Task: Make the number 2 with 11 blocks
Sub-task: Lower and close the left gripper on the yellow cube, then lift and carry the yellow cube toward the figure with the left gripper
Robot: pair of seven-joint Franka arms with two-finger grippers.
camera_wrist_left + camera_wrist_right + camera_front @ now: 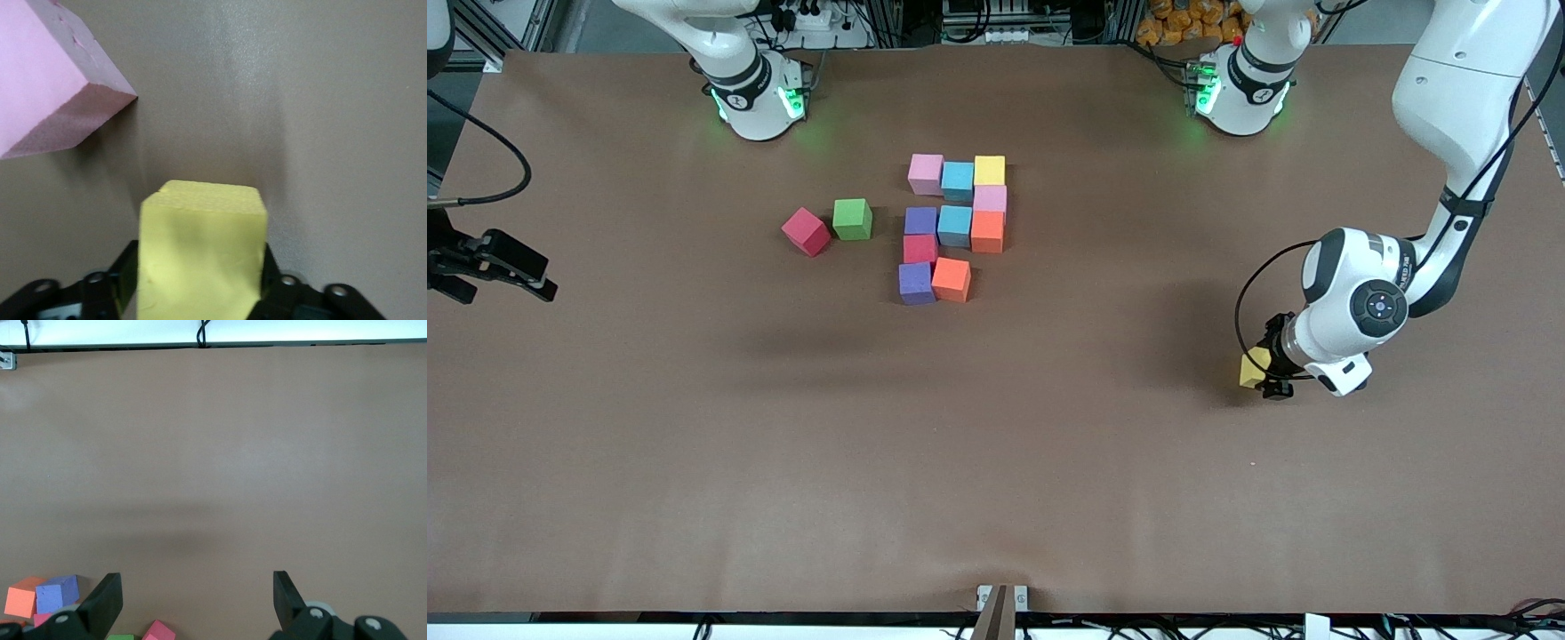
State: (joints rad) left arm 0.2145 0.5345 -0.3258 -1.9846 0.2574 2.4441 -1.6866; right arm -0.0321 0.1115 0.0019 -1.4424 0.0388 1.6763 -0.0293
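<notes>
left gripper [1263, 378] low, fingers closing; right gripper [197, 600] waits, fingers apart

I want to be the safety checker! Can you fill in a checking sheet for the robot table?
Surface: brown table cover, flat.
Job's things: unfinished number 2 of ten cubes; the eleventh is the yellow cube at the left gripper.
Clutter: green cube beside loose red cube.
Grippers: left gripper closing on yellow cube; right gripper open, waiting at its table end.
Cables: black cable beside right arm.
Surroundings: orange items off the table near left arm's base.
</notes>
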